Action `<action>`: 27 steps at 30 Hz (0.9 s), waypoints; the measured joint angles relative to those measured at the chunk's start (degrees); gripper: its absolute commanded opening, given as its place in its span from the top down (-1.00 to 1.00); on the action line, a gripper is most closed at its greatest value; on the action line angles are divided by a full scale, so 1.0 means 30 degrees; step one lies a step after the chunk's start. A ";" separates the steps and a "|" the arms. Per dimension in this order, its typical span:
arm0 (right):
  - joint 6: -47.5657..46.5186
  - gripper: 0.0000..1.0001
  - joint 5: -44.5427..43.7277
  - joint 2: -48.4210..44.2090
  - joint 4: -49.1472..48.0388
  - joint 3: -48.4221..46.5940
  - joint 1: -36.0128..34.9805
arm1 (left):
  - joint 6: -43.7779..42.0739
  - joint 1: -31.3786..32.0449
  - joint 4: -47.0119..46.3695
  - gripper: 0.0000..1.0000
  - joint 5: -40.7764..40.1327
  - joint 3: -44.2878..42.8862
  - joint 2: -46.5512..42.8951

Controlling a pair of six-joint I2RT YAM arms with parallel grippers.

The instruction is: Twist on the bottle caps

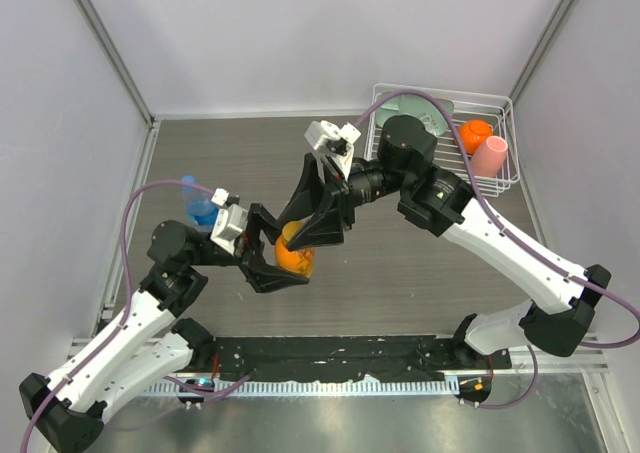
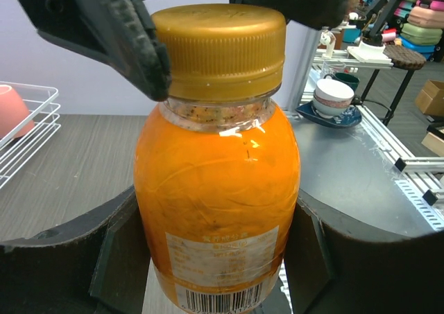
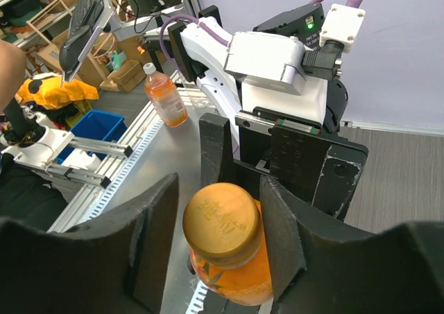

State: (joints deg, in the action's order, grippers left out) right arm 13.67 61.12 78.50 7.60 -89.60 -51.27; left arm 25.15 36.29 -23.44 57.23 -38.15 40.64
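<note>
The squat orange bottle point(image 1: 296, 260) is held between the fingers of my left gripper point(image 1: 285, 263), which is shut on its body. In the left wrist view the bottle point(image 2: 216, 189) fills the frame, with the amber cap point(image 2: 218, 50) sitting on its neck. My right gripper point(image 1: 310, 235) is at the cap, level from the right side. Its jaws straddle the cap point(image 3: 223, 224), with one finger point(image 2: 132, 37) touching the cap's side and a small gap at the other. The clear bottle with blue label point(image 1: 203, 211) stands behind my left arm. Its top end is blue point(image 1: 188, 183), and I cannot tell whether that is the cap.
A white wire rack point(image 1: 505, 113) at the back right holds an orange cup point(image 1: 475, 133), a pink cup point(image 1: 490, 156) and a pale green plate point(image 1: 432, 108). Grey walls close in the left, back and right sides.
</note>
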 measured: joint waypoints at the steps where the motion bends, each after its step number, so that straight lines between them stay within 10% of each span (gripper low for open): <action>1: 0.0080 0.03 0.0044 0.0000 -0.0131 0.0044 0.0000 | 0.0000 0.0000 0.0000 1.00 -0.0087 0.0000 0.0000; 27: -0.0525 0.80 -0.6936 -0.0393 -0.0401 0.0918 0.0291 | -0.1056 -0.0036 0.1333 1.00 -0.6827 0.0007 0.0015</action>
State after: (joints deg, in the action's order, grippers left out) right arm 12.10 40.32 77.32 6.39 -86.85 -50.39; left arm 21.98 36.18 -19.44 36.75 -38.13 40.69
